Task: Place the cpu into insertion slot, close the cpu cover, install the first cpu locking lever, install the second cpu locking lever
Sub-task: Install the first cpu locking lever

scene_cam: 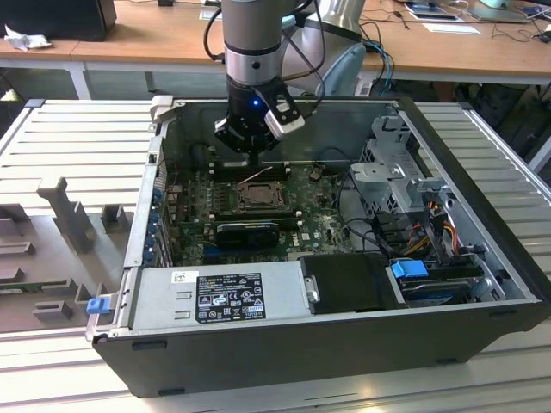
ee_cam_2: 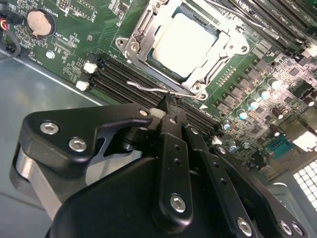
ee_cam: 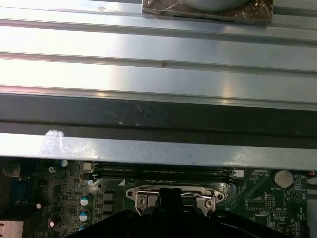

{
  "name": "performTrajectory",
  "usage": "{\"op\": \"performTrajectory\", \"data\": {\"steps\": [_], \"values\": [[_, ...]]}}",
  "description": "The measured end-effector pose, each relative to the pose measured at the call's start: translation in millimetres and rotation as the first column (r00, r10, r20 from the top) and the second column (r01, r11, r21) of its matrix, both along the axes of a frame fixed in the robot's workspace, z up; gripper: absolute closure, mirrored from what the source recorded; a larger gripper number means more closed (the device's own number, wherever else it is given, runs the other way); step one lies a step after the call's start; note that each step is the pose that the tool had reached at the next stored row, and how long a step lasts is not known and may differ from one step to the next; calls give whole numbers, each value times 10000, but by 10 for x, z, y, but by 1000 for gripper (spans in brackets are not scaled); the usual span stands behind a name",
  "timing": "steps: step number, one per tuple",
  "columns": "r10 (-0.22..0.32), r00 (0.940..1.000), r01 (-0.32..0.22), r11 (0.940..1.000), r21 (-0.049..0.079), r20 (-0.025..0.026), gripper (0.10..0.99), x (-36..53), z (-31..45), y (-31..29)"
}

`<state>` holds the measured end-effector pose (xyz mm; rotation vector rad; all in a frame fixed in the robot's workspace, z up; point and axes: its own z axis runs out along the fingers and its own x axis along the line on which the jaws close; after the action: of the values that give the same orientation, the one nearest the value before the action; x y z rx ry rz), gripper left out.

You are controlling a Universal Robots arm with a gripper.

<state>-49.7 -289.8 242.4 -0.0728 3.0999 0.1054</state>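
My end effector [ee_cam_2: 171, 116]: fingers drawn narrow together, holding nothing, tips just beside a thin wire lever [ee_cam_2: 148, 88]. Beyond: cpu cover [ee_cam_2: 143, 29] closed flat over the cpu [ee_cam_2: 185, 42], seated in the insertion slot [scene_cam: 258, 196]. Farther: memory slots [ee_cam_2: 267, 20].

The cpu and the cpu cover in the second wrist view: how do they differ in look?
The cpu is a pale, plain, flat square; the cpu cover is a shinier metal frame with a large square window. The cpu fills that window, while the cover lies around it, closed flat. Both sit in the insertion slot on the green board.
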Motion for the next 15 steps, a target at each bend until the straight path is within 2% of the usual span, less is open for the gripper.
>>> {"op": "performTrajectory", "data": {"steps": [13, 14, 15], "values": [[1, 10000, -1, 10000, 43, 2, 980, 29, -13, 0], [0, 10000, 0, 9999, 159, 1, 980, 32, -14, -1], [0, 10000, 0, 9994, 355, 2, 980, 41, -17, -5]]}}
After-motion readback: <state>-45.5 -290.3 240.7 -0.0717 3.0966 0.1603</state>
